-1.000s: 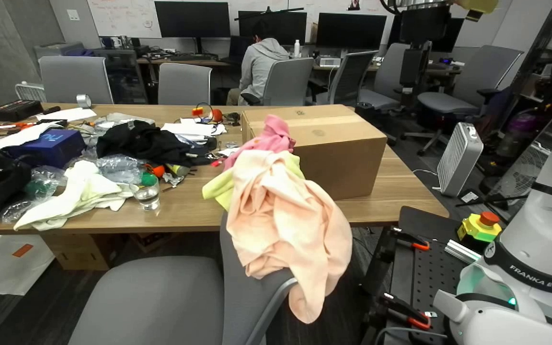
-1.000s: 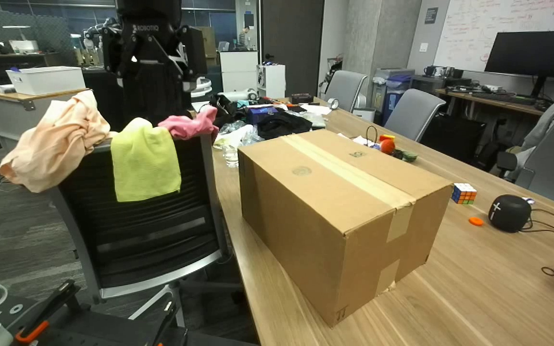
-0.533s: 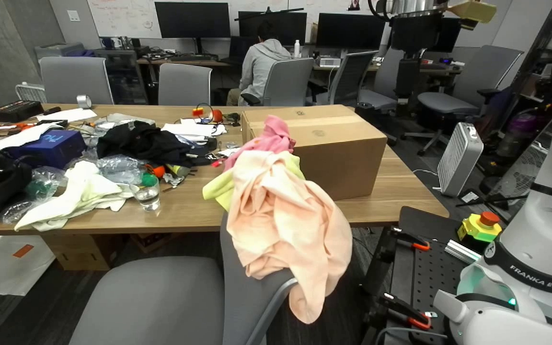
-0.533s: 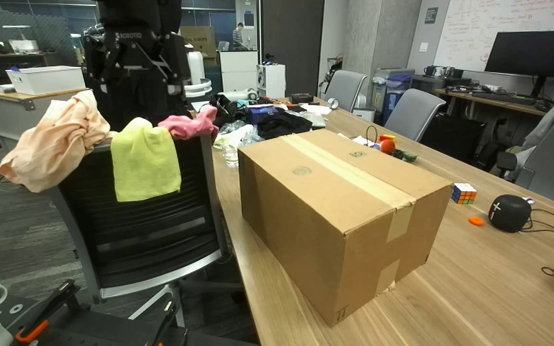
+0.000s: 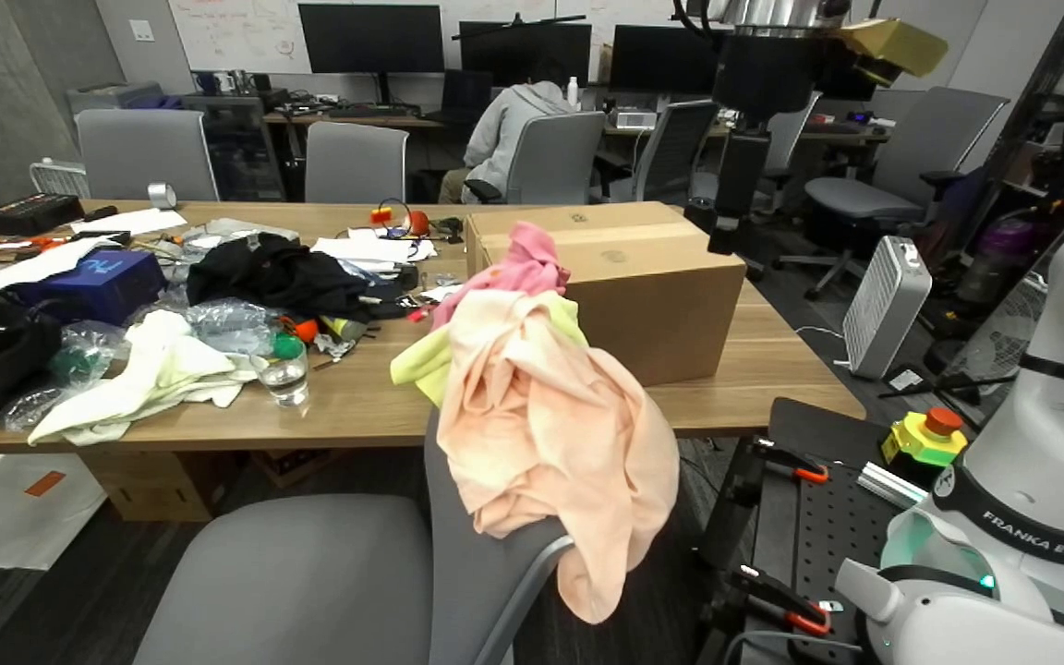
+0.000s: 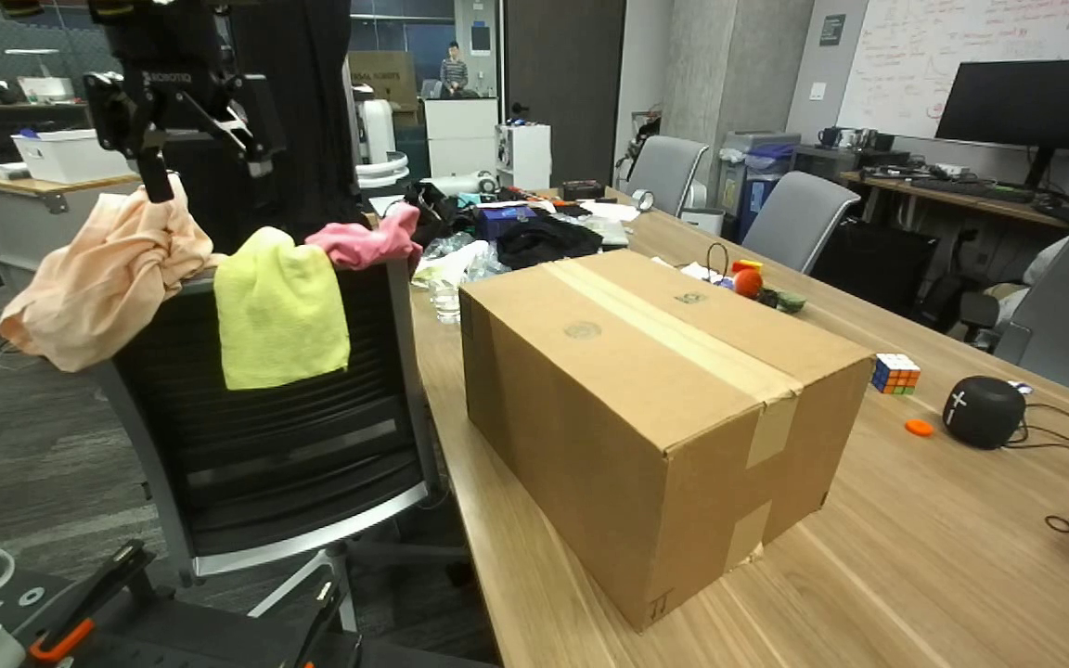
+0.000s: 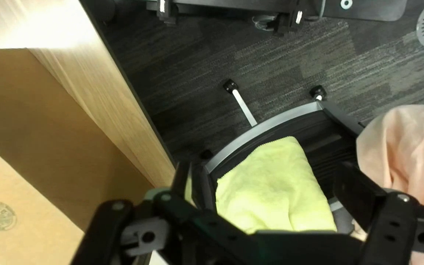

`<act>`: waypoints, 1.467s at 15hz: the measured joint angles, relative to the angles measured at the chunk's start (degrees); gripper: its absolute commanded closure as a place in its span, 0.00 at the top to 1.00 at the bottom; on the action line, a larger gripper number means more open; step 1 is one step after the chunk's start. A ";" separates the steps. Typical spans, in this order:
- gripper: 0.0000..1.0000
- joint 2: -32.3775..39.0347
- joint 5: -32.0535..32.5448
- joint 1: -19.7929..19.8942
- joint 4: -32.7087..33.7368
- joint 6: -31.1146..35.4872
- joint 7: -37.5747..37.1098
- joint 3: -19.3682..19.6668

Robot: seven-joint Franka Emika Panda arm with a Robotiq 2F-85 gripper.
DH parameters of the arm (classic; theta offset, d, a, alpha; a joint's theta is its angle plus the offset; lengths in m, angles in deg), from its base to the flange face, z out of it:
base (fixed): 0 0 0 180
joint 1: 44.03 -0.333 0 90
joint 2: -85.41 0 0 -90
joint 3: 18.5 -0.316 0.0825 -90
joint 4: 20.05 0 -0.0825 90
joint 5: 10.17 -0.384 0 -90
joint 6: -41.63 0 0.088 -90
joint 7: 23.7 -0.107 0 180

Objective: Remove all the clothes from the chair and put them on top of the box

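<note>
A peach cloth (image 5: 560, 425) (image 6: 108, 278) (image 7: 410, 147), a yellow cloth (image 5: 421, 365) (image 6: 279, 315) (image 7: 271, 176) and a pink cloth (image 5: 532, 263) (image 6: 367, 241) hang over the backrest of the grey chair (image 5: 301, 573) (image 6: 284, 482). The pink cloth is out of sight in the wrist view. A closed cardboard box (image 5: 652, 314) (image 6: 581, 399) (image 7: 50, 132) stands on the table beside the chair. My gripper (image 5: 726, 231) (image 6: 210, 181) (image 7: 265, 173) is open and empty, above the chair back. The yellow cloth shows between its fingers in the wrist view; in an exterior view one fingertip overlaps the peach cloth.
The wooden table (image 5: 366, 420) (image 6: 943, 557) bears a glass of water (image 5: 284, 374), a white cloth (image 5: 149, 379), a black cloth (image 5: 273, 272) and other clutter. A speaker (image 6: 985, 411) and puzzle cube (image 6: 896, 373) lie past the box. Clamps (image 5: 781, 600) sit on the robot's stand.
My gripper has moved left in both exterior views. It stays open. The clothes, chair and box have not moved.
</note>
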 measured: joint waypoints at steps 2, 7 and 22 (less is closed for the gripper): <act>1.00 0.00 -2.26 -0.45 -0.80 2.10 -3.21 -1.70; 1.00 0.00 -6.10 -2.13 -3.41 8.11 -10.29 -6.72; 1.00 2.17 -10.28 -9.73 -4.86 17.17 -17.84 -15.43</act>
